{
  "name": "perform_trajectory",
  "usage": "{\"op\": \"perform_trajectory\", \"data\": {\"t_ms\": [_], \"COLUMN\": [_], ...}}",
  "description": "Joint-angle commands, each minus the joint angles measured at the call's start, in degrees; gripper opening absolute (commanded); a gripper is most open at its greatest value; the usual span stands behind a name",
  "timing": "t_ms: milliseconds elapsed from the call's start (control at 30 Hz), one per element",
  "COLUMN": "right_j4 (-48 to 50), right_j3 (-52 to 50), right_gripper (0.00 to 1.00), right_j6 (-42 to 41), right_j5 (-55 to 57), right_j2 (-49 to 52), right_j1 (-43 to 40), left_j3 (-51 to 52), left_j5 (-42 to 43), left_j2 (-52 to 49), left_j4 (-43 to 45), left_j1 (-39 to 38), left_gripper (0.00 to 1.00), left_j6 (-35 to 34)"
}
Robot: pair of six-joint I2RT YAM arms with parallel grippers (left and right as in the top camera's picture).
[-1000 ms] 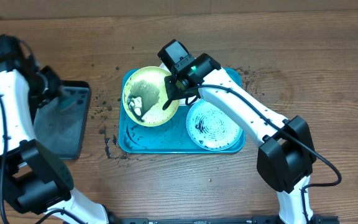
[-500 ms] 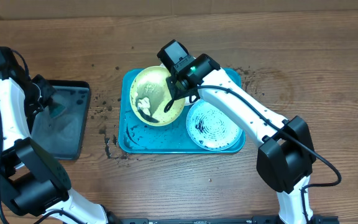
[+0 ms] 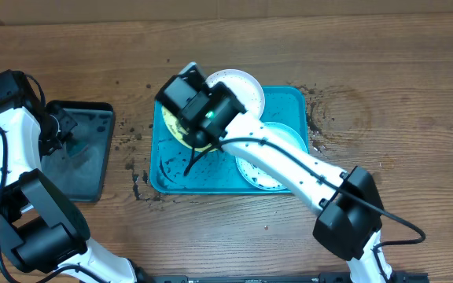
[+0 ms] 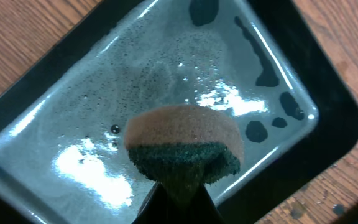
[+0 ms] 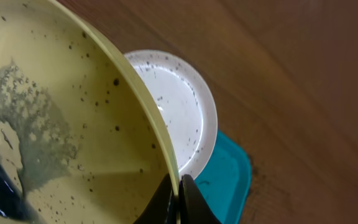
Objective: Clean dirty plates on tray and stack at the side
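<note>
From above: right gripper (image 3: 197, 135) stretched over the left half of the tray (image 3: 219, 181), gripping the green plate (image 3: 176, 126) and holding it tilted up off the tray floor. White plate (image 3: 238, 85) at the tray's far edge, partly over the rim. Blue plate (image 3: 288, 137) by the near right corner, half hidden under the arm. Left gripper (image 3: 63, 132) above the black tray (image 3: 81, 177) near the desk's left edge, well apart from the green plate.

From the left wrist: jaws clamped on the sponge (image 4: 182, 146), green scouring side nearest the fingers, orange side outward, over a wet, filmy floor. Touching the water or not: cannot tell.

From the right wrist: jaws pinched together on the green plate's thin rim. Black specks and a grey smear across its face.

Likely the scrubbing of the green plate. Bring the sponge across. Hold the dirty face toward the left arm and above the tray, so drips land inside. Press lightly and stroke toward the pinched edge, since so narrow a bite may let the plate pivot.
</note>
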State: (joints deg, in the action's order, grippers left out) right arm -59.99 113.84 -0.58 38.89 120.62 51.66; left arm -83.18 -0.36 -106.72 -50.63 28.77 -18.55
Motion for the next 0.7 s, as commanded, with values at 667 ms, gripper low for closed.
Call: {"op": "perform_trajectory", "data": {"t_ms": [667], "right_j4": [8.22], "right_j3": [2.29], "right_gripper": [0.04], "right_j6": [10.08], "right_j5": [24.48], "right_j2": [-1.16], "right_j1": [7.85], "left_j3": [0.55], "left_j5": [-1.53], "left_j2": [1.07], "left_j4": [-0.59], "left_j1": [0.24], "left_gripper": [0.04], "left_j6": [-0.81]}}
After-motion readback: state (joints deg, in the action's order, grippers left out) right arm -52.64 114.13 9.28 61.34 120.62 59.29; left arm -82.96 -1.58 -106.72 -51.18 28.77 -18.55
